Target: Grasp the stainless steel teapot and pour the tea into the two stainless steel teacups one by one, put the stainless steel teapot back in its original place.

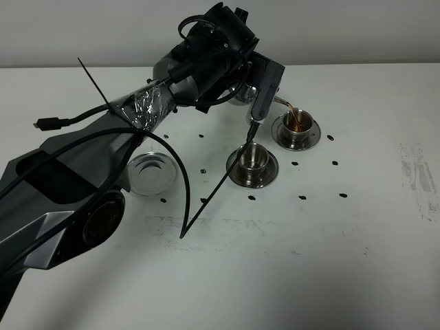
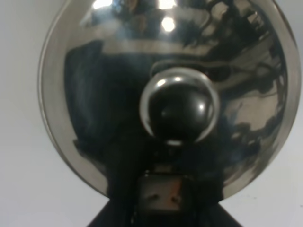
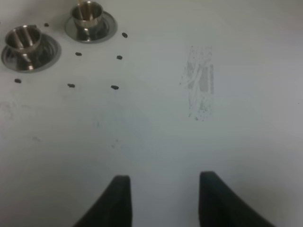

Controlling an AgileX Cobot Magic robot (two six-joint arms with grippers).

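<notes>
My left gripper [image 1: 240, 77] is shut on the stainless steel teapot [image 1: 268, 84] and holds it tilted above the table's back. Its thin spout points down at the farther stainless steel teacup [image 1: 297, 126], which has brown tea in it. The nearer teacup [image 1: 252, 161] stands on its saucer just left of it. In the left wrist view the teapot's domed lid [image 2: 165, 66] and knob [image 2: 179, 106] fill the picture above the gripper [image 2: 161, 201]. The round steel tray [image 1: 151, 172] lies bare under my left arm. The right gripper [image 3: 163, 194] hangs open over bare table, with both teacups [image 3: 87, 16] [image 3: 23, 41] far off.
Small black dots [image 1: 335, 163] mark the white table around the cups. A grey smudge [image 1: 416, 172] lies at the right. A black cable hangs from my left arm over the table's middle, and a long black zip tie sticks up from the arm.
</notes>
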